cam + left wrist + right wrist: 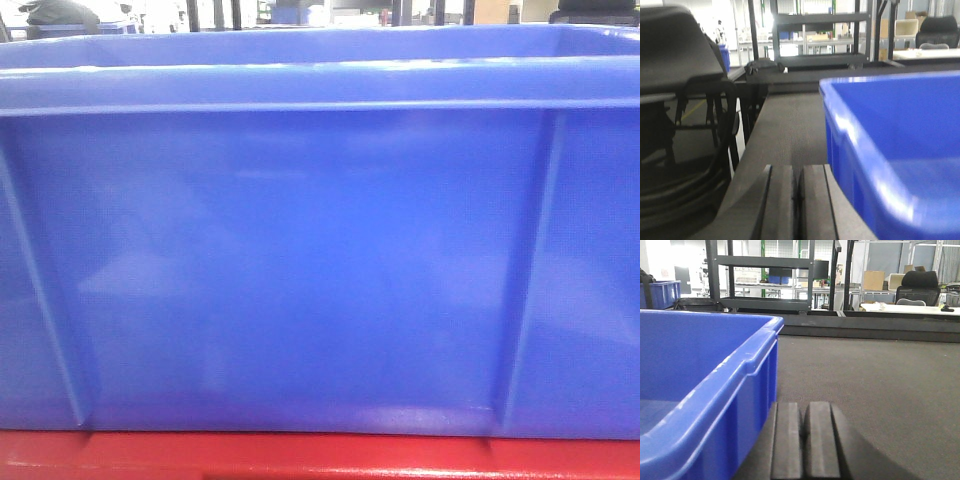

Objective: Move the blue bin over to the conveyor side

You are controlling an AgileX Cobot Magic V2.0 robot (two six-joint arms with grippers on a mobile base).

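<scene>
Here the left gripper (798, 200) sits low over the conveyor (790, 130), its two dark fingers pressed together with only a seam between them and nothing held; the blue bin (880, 165) stands just to its right, rolled rim level with the fingertips and side wall close beside the right finger. In the front view the bin's ribbed wall fills the frame, resting above a red edge frame (300, 458). On the far side the right gripper (801, 440) mirrors this: fingers closed flat, empty, the bin just to its left and open belt stretching to its right. Whether either gripper touches the wall cannot be told. Judging from this, the bin is bracketed between two closed grippers, so a good push probably means keeping both low against the walls, pressing evenly, and sliding slowly so the bin neither twists nor tips.
</scene>
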